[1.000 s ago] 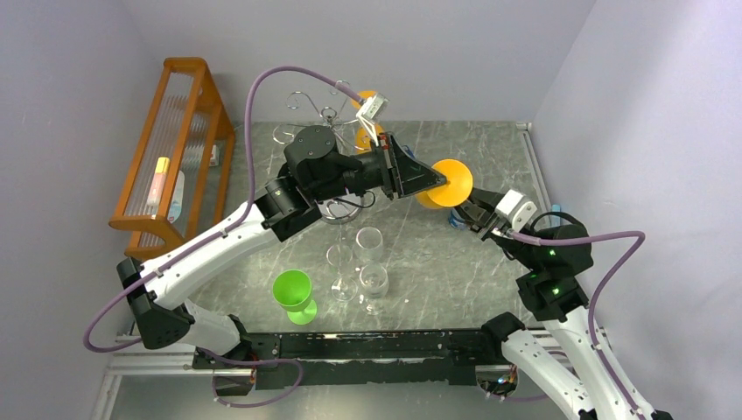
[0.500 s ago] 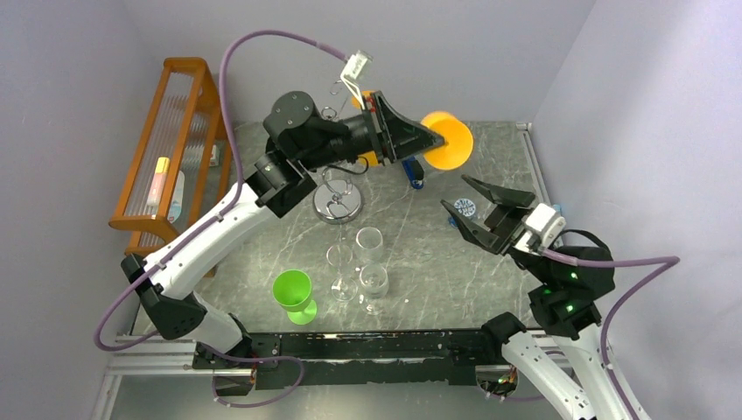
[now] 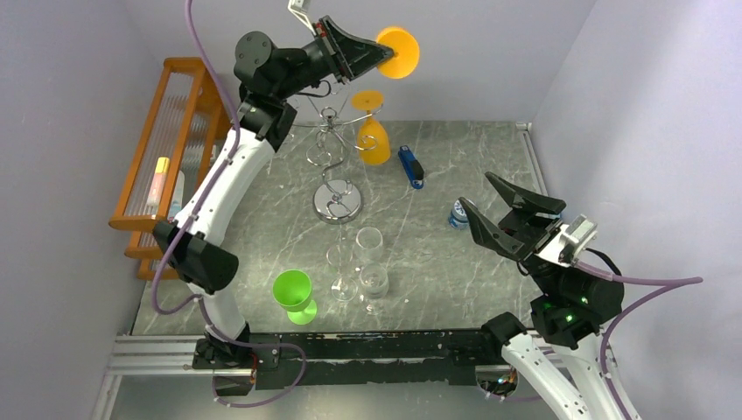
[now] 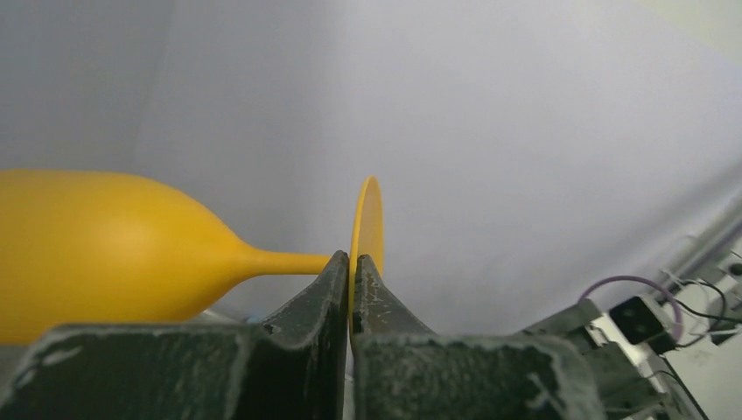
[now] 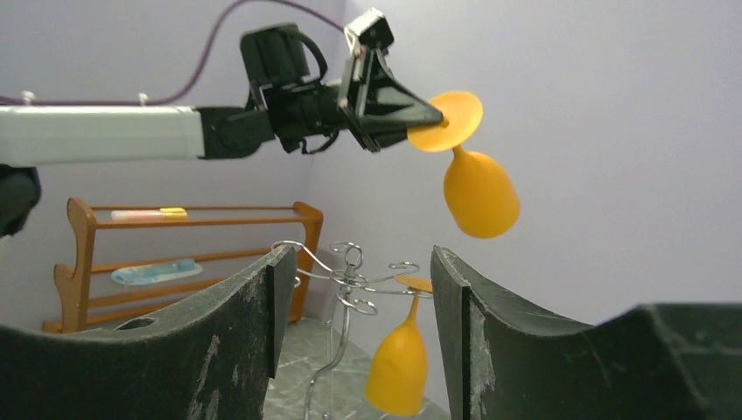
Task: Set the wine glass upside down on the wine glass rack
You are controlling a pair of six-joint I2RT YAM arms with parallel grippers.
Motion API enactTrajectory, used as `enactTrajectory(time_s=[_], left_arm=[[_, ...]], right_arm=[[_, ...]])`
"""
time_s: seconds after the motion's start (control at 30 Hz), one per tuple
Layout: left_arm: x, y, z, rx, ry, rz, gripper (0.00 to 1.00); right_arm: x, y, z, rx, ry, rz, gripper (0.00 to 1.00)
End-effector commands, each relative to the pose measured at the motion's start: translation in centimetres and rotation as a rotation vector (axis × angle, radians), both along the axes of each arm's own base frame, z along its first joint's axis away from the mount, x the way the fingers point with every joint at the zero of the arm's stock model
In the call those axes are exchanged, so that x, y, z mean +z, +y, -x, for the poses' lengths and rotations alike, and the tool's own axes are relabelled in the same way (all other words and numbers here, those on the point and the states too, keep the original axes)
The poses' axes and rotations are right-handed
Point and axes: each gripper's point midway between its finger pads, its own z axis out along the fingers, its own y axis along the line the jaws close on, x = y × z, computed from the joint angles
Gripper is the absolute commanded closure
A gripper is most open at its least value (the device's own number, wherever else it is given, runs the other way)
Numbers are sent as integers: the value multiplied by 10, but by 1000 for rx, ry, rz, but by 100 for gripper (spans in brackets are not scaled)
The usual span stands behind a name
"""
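L hand pinches foot of orange wine glass, high over wine glass rack, bowl down, tilted. R hand wide, empty, well apart. Go slow: level foot, slide stem into free hook, clear of hung glass, then let go.

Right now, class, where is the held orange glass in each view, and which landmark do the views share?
Top external: glass, top centre.
Left wrist: glass, bowl at left, foot edge-on at centre.
Right wrist: glass, upper centre, bowl hanging down.
Shared landmark: left gripper pinching its foot.
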Motion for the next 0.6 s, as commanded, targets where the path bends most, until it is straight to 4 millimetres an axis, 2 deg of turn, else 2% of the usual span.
enactTrajectory(time_s=[0.0,0.17,0.33,0.57], left_arm=[[3,25,-24,-1,-22,27,95],[-27,62,-87,141,92,21,95],[-55,98,-128,249,177,42,95],[-98,112,-171,387,330,18,95]], right_arm=[[6,-2,4,32,8,-60,38],[2,2,1,55,32,-68,38],[0,5,1,74,47,-67,38],[1,3,4,75,47,-76,38]])
